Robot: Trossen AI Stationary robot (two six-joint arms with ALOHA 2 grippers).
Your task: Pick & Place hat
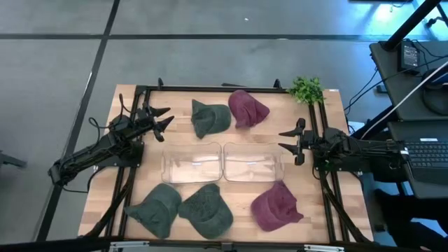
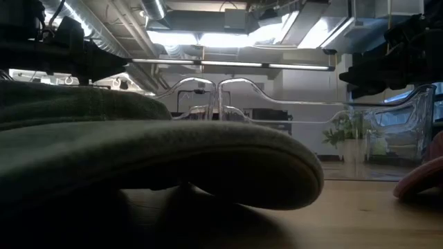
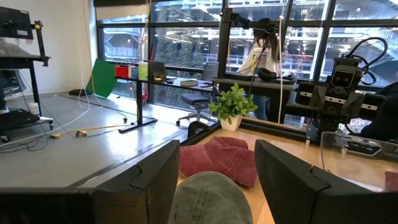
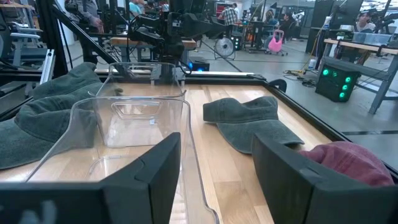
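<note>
Five hats lie flat on the wooden table. Two are at the far side: a green one (image 1: 210, 117) (image 3: 211, 196) (image 4: 249, 121) and a maroon one (image 1: 248, 108) (image 3: 221, 158) (image 4: 345, 162). Along the near edge lie two green hats (image 1: 155, 210) (image 1: 206, 208) (image 2: 138, 159) and a maroon one (image 1: 276, 205) (image 2: 422, 180). My left gripper (image 1: 166, 117) (image 3: 216, 163) is open, just left of the far green hat and pointing at it. My right gripper (image 1: 283, 139) (image 4: 216, 143) is open at the right end of the clear bins.
Two clear plastic bins (image 1: 192, 162) (image 1: 252, 162) (image 4: 124, 118) sit side by side at the table's middle. A small potted plant (image 1: 306, 89) (image 3: 232, 106) stands at the far right corner. A black frame rims the table. Bare wood shows between bins and hats.
</note>
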